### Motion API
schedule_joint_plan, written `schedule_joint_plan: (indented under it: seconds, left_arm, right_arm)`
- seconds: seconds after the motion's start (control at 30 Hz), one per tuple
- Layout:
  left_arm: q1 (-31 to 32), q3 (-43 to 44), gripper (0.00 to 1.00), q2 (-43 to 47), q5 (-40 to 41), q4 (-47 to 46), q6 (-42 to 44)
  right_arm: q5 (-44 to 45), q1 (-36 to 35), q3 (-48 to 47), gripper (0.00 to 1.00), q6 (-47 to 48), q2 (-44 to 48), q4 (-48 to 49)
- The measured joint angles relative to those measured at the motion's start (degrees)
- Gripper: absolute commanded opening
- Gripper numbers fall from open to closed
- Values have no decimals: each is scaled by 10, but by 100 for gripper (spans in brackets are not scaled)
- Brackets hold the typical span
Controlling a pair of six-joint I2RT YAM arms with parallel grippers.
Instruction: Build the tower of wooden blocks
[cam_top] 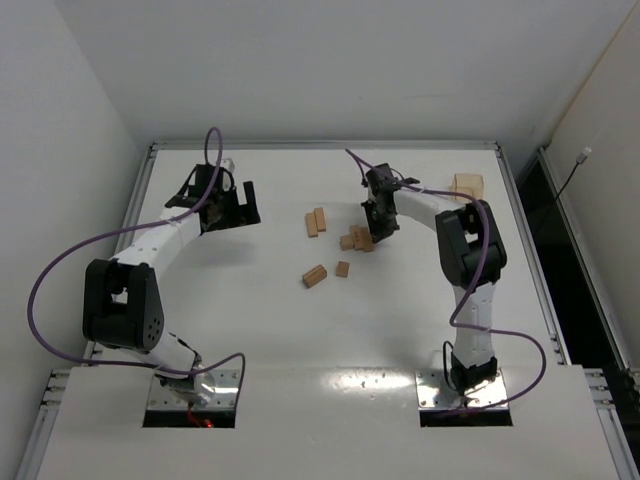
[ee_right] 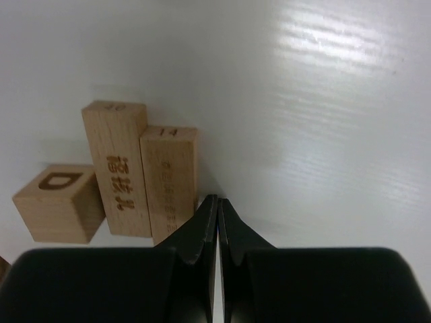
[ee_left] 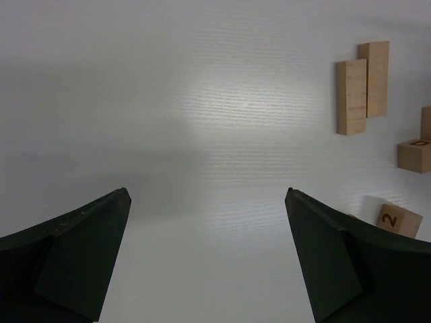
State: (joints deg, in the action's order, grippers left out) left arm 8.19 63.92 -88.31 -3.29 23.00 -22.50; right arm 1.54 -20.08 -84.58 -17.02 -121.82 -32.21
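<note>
Left fingers (ee_left: 74,256) wide apart, right fingers (ee_right: 195,235) pressed together, empty, beside D cube (ee_right: 57,202) and bar 14 (ee_right: 168,182)

**Loose blocks (cam_top: 362,234) on the white tabletop (cam_top: 260,330)**

Mid-tabletop I see two bars (cam_top: 316,221) side by side, a cluster (cam_top: 352,241) right of them, and nearer me a bar (cam_top: 315,276) beside a cube (cam_top: 342,268). A tan tray (cam_top: 466,186) sits far right.

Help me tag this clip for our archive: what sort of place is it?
Likely a robotics lab test cell: a white table boxed in by plain white walls, a left arm and right arm bolted at its near edge, and wood blocks scattered on it.
</note>
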Motion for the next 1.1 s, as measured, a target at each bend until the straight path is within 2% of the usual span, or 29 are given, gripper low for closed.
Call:
schedule_joint_plan:
  seconds: [0.33,1.1]
  left_arm:
    - [0,0,100,0,-3,0,0]
    - [0,0,100,0,-4,-4,0]
  right_arm:
    - [-1,0,21,0,0,14,-4]
    - [-8,-27,-7,0,-2,3,-3]
